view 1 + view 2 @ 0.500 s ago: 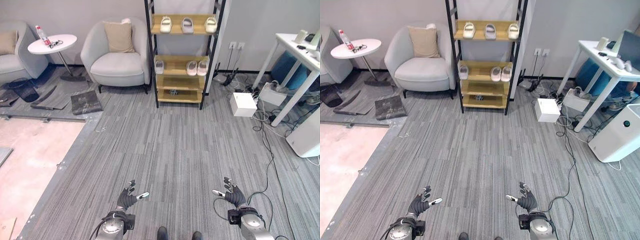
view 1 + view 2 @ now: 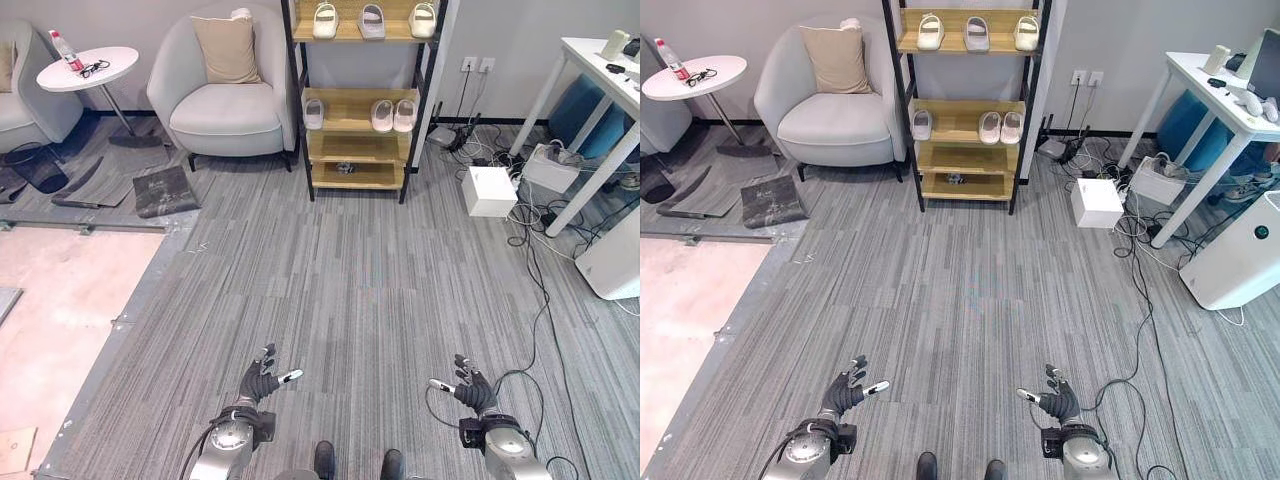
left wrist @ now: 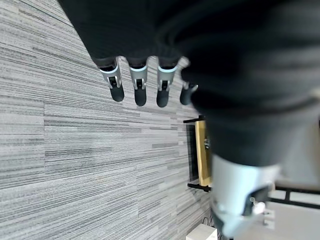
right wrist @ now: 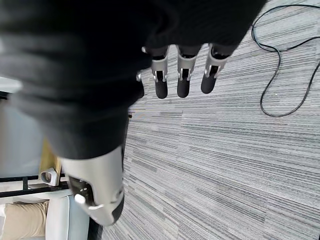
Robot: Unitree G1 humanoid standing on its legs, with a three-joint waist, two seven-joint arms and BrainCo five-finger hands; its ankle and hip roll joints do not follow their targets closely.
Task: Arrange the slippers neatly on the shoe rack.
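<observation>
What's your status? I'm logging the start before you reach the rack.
Left hand and right hand open, empty. Slippers on shoe rack ahead. Grey carpet between.

Head-high stereo pair, close wrist views

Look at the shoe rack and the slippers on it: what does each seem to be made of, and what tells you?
Shoe rack: likely light wood or wood-look board shelves with a matt finish, in a thin black frame, probably metal. Slippers: pale, smooth and rounded with thick soles, which suggests moulded foam or rubber, though the look leaves it open.
</observation>
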